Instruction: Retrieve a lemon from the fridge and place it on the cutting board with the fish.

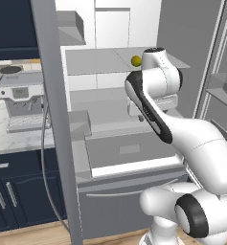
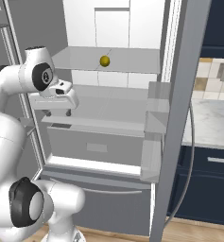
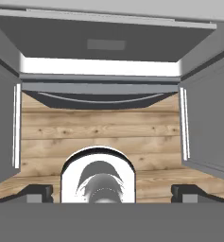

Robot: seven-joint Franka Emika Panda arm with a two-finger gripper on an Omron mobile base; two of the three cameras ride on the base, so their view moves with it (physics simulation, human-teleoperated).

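The fridge (image 1: pixel 52 119) stands open, with white walls and grey shelves inside. The small yellow lemon (image 1: pixel 136 61) lies alone on the upper shelf (image 2: pixel 132 60), towards the front; it is also seen as the lemon (image 2: pixel 104 61). My gripper (image 2: pixel 57 113) hangs in front of the middle shelf, below and to the left of the lemon, pointing down. Its fingers (image 3: pixel 35 193) stand wide apart with nothing between them, so the gripper (image 3: pixel 111 193) is open. The cutting board and the fish are out of view.
The open fridge doors (image 2: pixel 179 118) flank the arm on both sides, with door bins (image 2: pixel 156 111) jutting inward. The bottom drawer (image 3: pixel 101 97) and wooden floor (image 3: pixel 99 127) lie under the hand. A coffee machine (image 1: pixel 20 98) sits on the marble counter left of the fridge.
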